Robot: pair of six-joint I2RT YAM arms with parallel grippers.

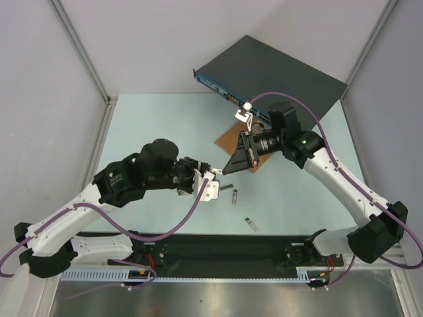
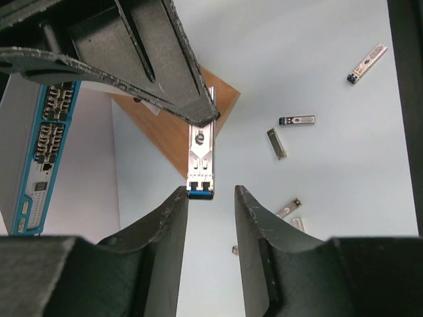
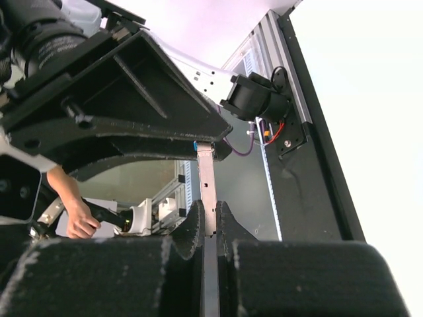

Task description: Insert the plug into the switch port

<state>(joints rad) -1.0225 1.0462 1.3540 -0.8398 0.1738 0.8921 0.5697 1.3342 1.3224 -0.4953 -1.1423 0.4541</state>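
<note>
Left wrist — board [image 2: 162,135] behind plug [image 2: 201,158], modules [image 2: 297,120] scattered.

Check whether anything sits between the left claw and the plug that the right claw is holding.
Nothing visible does. The right claw pinches the plug, and its blue end sits right at the tips of the open left claw, close against one finger.

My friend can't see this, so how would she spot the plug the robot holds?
Find the dark grey switch at the far end of the table, then come nearer to the middle. There the right gripper pinches the plug, a silver bar with a blue tip. The other plugs lie loose on the table.
</note>
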